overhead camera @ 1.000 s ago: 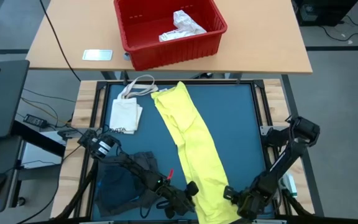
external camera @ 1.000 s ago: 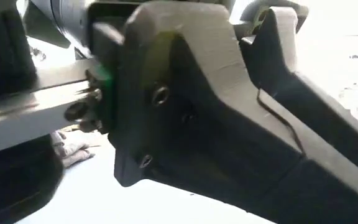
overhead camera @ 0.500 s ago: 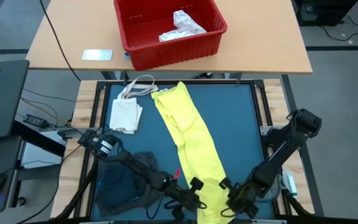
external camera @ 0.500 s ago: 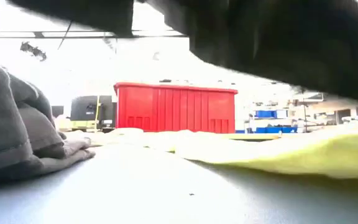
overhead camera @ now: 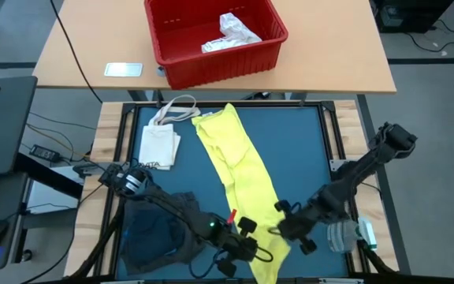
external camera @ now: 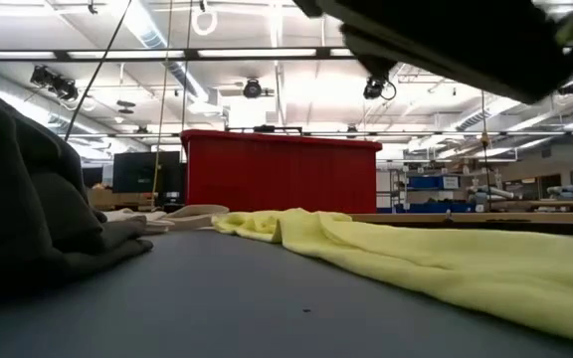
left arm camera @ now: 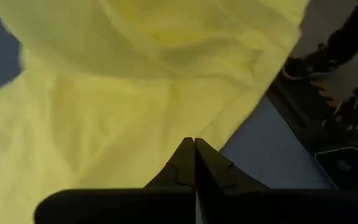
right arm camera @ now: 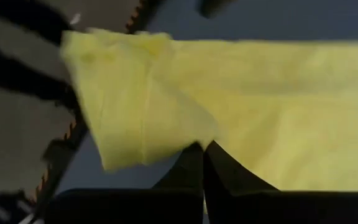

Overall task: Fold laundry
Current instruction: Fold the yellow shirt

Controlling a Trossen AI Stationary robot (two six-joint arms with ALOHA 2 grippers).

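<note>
The long yellow garment (overhead camera: 239, 177) lies slantwise down the blue mat, from its far end near the tote to its near end (overhead camera: 266, 268). My left gripper (overhead camera: 249, 237) is shut at the left side of its near part. On the right side of that same part, my right gripper (overhead camera: 280, 227) is shut too. In the wrist views the shut fingertips of each, left (left arm camera: 194, 144) and right (right arm camera: 202, 147), meet yellow cloth. Dark grey and navy garments (overhead camera: 158, 229) lie heaped at the near left, under my left arm. My left gripper pinches the yellow garment's side edge (left arm camera: 185, 124) near its near end, between its two shut fingers, slanting down from the far left. The number of layers does not show. The cloth there is raised off the mat and bunched. My right gripper pinches the opposite side edge (right arm camera: 197, 132) of the near part between its shut fingers, slanting down from the right. A flap of cloth (right arm camera: 135, 118) is folded over beside the fingers. The far length of the garment rests on the mat.
A cream tote bag (overhead camera: 160, 142) lies at the mat's far left. A red bin (overhead camera: 215, 35) holding white cloth stands on the wooden table beyond, with a flat device (overhead camera: 123, 69) beside it. A clear plastic item with green trim (overhead camera: 344, 235) sits at the near right.
Both grippers have risen. My right gripper has also swung toward the table's left and far edge, closing in on the left one. The garment's near part has narrowed and lifted between them; its far length has stayed put.
</note>
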